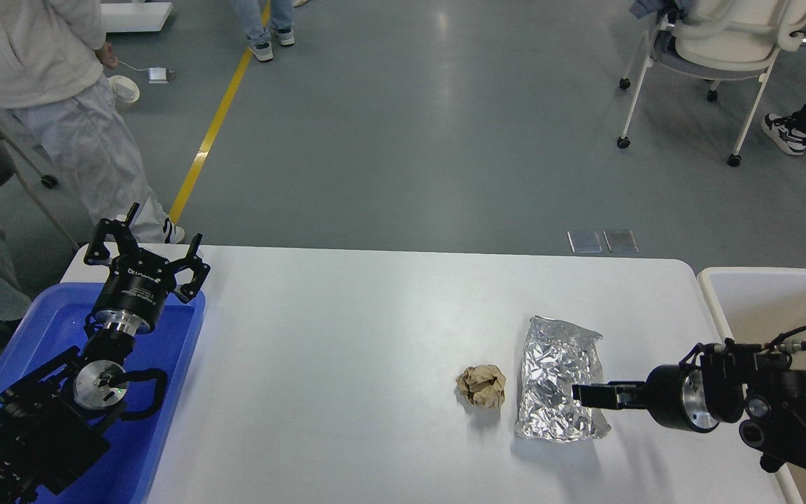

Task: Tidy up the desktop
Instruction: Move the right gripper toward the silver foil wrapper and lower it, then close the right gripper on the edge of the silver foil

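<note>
Nearest you, your left arm is rising out of the blue tray (165,420) at the table's left end, and your right arm is reaching in from the right, over the beige bin (760,294). The right gripper (588,394) is pointing left, its dark fingers lying over the near part of the foil bag (550,364); you cannot tell whether they are parted or gripping. Just left of the bag, a crumpled brown paper ball (481,386) is sitting apart from it. Both are lying on the right half of the white desktop (347,336). Farther back, the left gripper (147,245) is hovering with fingers spread wide, holding nothing.
</note>
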Controlling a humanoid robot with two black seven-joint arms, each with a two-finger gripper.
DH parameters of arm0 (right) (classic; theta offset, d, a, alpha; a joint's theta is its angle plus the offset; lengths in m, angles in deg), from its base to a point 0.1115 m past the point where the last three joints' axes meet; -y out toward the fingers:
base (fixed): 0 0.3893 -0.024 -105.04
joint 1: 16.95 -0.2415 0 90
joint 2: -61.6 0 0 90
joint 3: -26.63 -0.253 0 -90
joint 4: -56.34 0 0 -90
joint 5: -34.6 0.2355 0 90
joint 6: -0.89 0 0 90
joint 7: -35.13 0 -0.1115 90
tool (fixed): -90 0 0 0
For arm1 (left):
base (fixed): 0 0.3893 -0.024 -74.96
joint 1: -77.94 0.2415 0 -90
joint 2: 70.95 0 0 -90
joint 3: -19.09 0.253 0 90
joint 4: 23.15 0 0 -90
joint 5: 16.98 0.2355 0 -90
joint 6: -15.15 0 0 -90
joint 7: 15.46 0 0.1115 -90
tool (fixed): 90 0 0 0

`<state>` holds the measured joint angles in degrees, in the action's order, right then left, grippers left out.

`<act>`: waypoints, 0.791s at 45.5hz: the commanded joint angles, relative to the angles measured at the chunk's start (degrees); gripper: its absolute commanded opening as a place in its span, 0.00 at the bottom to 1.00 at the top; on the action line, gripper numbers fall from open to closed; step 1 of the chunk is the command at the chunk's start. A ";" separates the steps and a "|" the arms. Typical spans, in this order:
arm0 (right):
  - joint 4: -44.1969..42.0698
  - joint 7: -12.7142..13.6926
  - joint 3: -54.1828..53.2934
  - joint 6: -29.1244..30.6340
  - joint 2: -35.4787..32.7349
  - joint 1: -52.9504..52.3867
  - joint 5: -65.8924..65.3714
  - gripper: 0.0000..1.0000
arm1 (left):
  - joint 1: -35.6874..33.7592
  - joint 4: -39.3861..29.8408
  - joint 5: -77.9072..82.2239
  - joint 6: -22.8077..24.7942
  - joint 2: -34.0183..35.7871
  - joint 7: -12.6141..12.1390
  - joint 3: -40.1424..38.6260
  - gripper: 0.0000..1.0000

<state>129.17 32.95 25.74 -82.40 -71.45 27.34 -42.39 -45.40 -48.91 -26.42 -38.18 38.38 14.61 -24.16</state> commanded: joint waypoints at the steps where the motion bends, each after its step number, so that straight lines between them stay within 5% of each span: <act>1: -3.30 1.30 4.93 0.85 5.35 -2.63 -0.09 1.00 | -0.05 0.00 0.04 0.06 0.00 0.00 0.01 1.00; 23: -7.96 0.95 5.20 -0.38 7.02 -0.34 -1.32 0.95 | 0.03 0.00 0.04 0.06 0.00 0.00 0.01 1.00; 29: -8.84 0.77 5.20 -1.43 8.08 -0.25 -1.68 0.75 | 0.03 0.00 0.04 0.06 0.00 0.00 0.01 1.00; 31: -8.84 0.68 5.29 -1.43 8.17 -0.25 -1.76 0.61 | 0.03 0.00 0.04 0.06 0.00 0.00 0.01 1.00; 34: -9.45 0.68 5.29 -1.34 8.17 -0.17 -1.68 0.27 | 0.03 0.00 0.04 0.06 0.00 0.00 0.01 1.00; 36: -9.54 0.68 5.29 -1.34 7.90 -0.17 -1.68 0.21 | 0.03 0.00 0.04 -0.02 0.00 0.00 0.01 1.00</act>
<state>121.17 33.77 30.88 -83.22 -63.99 26.98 -43.82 -45.40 -48.90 -26.38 -38.12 38.38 14.60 -24.15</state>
